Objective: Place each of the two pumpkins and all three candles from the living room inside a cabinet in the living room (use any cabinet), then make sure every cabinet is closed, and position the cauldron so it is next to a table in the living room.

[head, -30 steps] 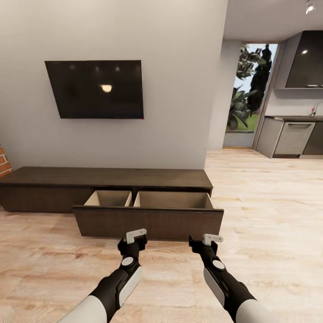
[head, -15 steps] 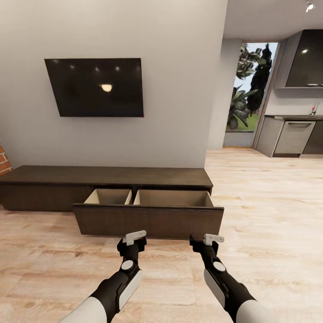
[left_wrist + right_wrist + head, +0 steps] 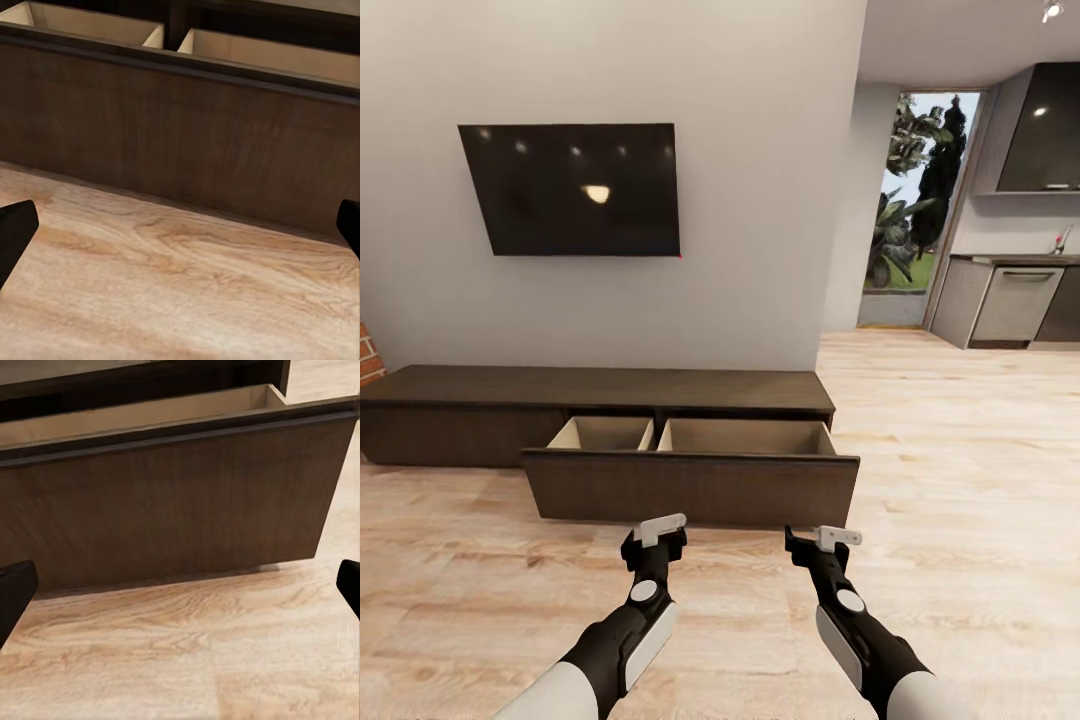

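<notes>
The long low dark-brown cabinet (image 3: 600, 388) stands against the wall ahead. Its wide right drawer front (image 3: 690, 488) is pulled out over the floor. Two beige compartments (image 3: 603, 435) behind it look empty as far as I can see in. My left gripper (image 3: 656, 540) and right gripper (image 3: 823, 545) hover open just in front of that drawer front, apart from it. The left wrist view has the drawer front (image 3: 187, 135) close ahead between spread fingertips (image 3: 15, 229). The right wrist view shows it (image 3: 172, 502) the same way. The pumpkins, candles, cauldron and table are out of view.
A dark TV (image 3: 572, 190) hangs on the wall above the cabinet. A strip of brick (image 3: 368, 362) shows at the far left. Light wood-plank floor (image 3: 960, 480) runs right toward a glass door (image 3: 920, 200) and kitchen units (image 3: 1015, 300).
The whole head view has shifted a little, so the TV and cabinet sit slightly higher in the picture. Both arms hold the same open pose before the drawer.
</notes>
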Available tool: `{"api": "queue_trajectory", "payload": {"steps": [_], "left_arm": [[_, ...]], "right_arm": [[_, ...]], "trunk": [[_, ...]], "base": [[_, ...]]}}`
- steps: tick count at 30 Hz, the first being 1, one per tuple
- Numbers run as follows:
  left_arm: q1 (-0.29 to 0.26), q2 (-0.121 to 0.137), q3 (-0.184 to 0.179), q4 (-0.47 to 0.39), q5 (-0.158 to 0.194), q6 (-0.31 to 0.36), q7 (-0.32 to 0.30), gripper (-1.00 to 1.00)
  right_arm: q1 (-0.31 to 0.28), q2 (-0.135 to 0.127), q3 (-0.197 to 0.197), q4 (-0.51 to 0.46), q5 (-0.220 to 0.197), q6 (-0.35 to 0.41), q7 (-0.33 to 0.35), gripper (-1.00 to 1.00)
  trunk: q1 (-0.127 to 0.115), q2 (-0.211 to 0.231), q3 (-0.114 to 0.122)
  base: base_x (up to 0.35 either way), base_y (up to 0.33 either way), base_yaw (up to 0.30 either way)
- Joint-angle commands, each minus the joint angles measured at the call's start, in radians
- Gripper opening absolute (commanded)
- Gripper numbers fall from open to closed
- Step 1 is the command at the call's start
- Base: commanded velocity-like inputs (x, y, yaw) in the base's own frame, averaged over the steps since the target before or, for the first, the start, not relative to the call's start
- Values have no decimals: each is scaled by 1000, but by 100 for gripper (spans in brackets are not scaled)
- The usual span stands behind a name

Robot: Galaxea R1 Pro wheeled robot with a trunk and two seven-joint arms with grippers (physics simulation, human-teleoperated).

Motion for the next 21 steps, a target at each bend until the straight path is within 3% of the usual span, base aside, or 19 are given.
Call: {"api": "queue_trajectory", "payload": {"steps": [1,9,16,21], "left_arm": [[-1,1,-8,1,9,-7,6,100],[-1,0,-8,33,-31,-50,6,100],[-1,-1,-8,39,-37,-58,6,100],[-1,-1,-11,39,-37,-59,6,100]], "right_arm": [[-1,-1,8,1,-11,-12,-7,100],[-1,-1,8,9,-11,-25,-7,100],[-1,-1,9,9,-8,-27,-7,100],[-1,0,8,13,42,-33,-8,100]], "trunk": [[4,-8,-4],[34,-64,-29],[61,-113,-51],[80,-148,-67]], "base": [[0,0,0],[0,0,0],[0,0,0],[0,0,0]]}}
